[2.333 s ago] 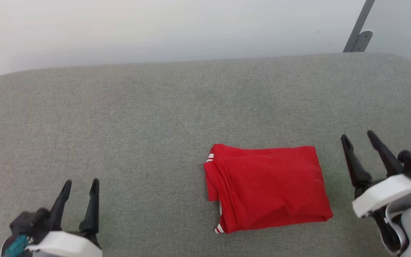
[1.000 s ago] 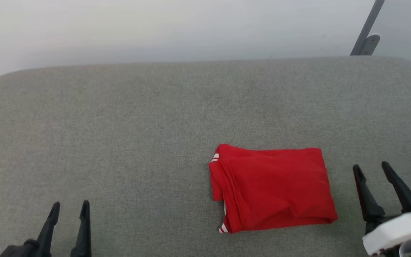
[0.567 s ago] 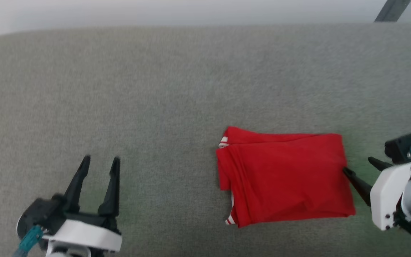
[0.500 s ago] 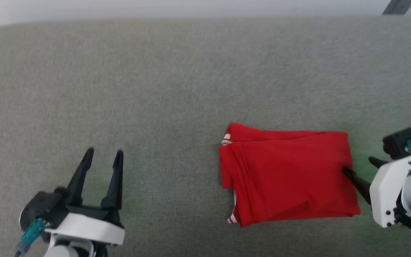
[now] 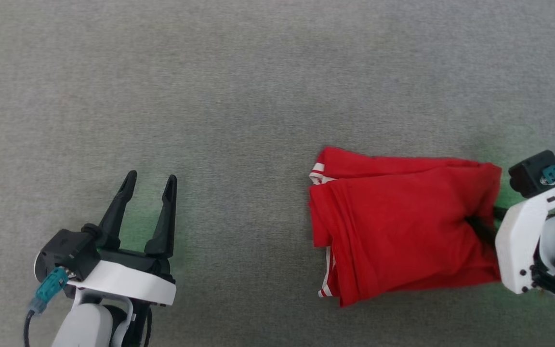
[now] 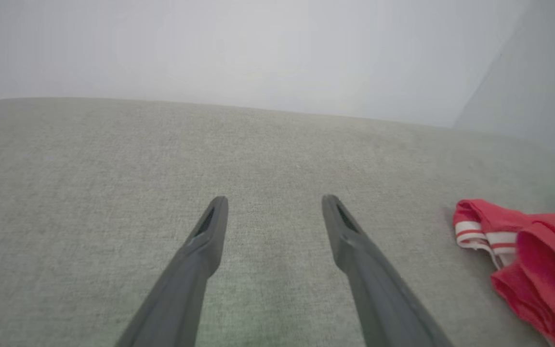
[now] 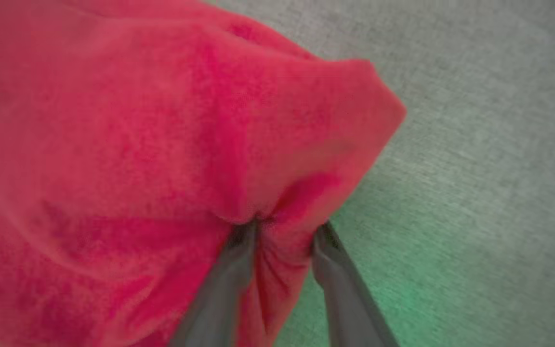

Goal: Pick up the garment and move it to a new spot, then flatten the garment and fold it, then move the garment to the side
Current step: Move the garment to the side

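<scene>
The garment [image 5: 403, 226] is a red folded T-shirt with white and red stripe trim at its left end, lying on the grey cushion [image 5: 210, 96]. My right gripper [image 5: 479, 225] reaches in from the right at the garment's right edge. In the right wrist view its two fingers [image 7: 239, 270] pinch a bunched fold of the red garment [image 7: 138, 120] between them. My left gripper [image 5: 152, 177] stands open far to the left, with nothing between its fingers. In the left wrist view the left gripper [image 6: 275, 200] points across bare cushion, and the garment [image 6: 533, 260] lies off to the right.
The grey fabric cushion [image 6: 113, 159] runs wide on all sides of the garment, and a pale wall [image 6: 258, 48] stands behind its far edge. A green glow tints the cushion by the right gripper.
The head camera has tilted down. My right gripper swung in to the garment's right edge and its fingers closed in on the fabric, puckering it. The left gripper stays open.
</scene>
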Controlling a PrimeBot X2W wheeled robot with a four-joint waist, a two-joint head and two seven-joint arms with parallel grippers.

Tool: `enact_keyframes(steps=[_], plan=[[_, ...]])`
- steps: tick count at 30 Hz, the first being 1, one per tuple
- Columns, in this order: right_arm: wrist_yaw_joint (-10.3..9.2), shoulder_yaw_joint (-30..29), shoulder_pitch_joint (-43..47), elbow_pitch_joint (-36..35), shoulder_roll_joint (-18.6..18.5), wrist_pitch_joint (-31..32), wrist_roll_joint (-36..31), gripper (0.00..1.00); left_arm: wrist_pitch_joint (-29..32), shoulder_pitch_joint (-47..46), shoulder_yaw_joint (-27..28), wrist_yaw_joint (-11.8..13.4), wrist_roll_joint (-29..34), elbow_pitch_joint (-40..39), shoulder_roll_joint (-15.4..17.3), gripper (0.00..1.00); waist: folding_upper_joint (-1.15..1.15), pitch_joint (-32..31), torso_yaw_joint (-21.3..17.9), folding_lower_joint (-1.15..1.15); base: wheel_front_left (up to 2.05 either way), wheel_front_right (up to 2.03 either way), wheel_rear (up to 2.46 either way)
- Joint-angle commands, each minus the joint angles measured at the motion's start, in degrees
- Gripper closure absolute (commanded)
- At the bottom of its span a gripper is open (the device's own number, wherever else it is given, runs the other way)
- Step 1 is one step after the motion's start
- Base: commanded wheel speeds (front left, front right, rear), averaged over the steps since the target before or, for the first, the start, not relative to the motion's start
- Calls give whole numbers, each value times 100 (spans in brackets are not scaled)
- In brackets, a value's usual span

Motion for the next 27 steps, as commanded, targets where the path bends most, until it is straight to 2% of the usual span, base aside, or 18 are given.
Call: enact_keyframes(steps=[1, 6, 9, 14, 21, 27], plan=[[-5, 94, 110, 209, 156, -44, -15, 100, -10, -100, -10, -10, -38, -7, 38, 0, 0, 27, -120, 0, 0, 0, 0], [-24, -582, 25, 178, 113, -504, -149, 100, -11, -265, -47, -10, 13, -81, 224, 0, 0, 143, -499, 0, 0, 0, 0], [-16, -1082, -35, 174, 147, -750, -203, 100, -11, -441, -89, -10, 30, -173, 395, 0, 0, 296, -753, 0, 0, 0, 0], [-12, -1967, -245, 382, -5, -1070, -387, 100, -11, -950, -289, -10, 47, -374, 730, 0, 0, 678, -1095, 0, 0, 0, 0], [-9, -3045, -916, 1253, -328, -1687, -1038, 100, -10, -1957, -607, -10, 17, -615, 1228, 0, 0, 1256, -1350, 0, 0, 0, 0], [-9, -3696, -1808, 2060, -325, -2342, -1843, 100, -10, -2613, -726, -10, -31, -785, 1523, 0, 0, 1627, -1423, 0, 0, 0, 0]])
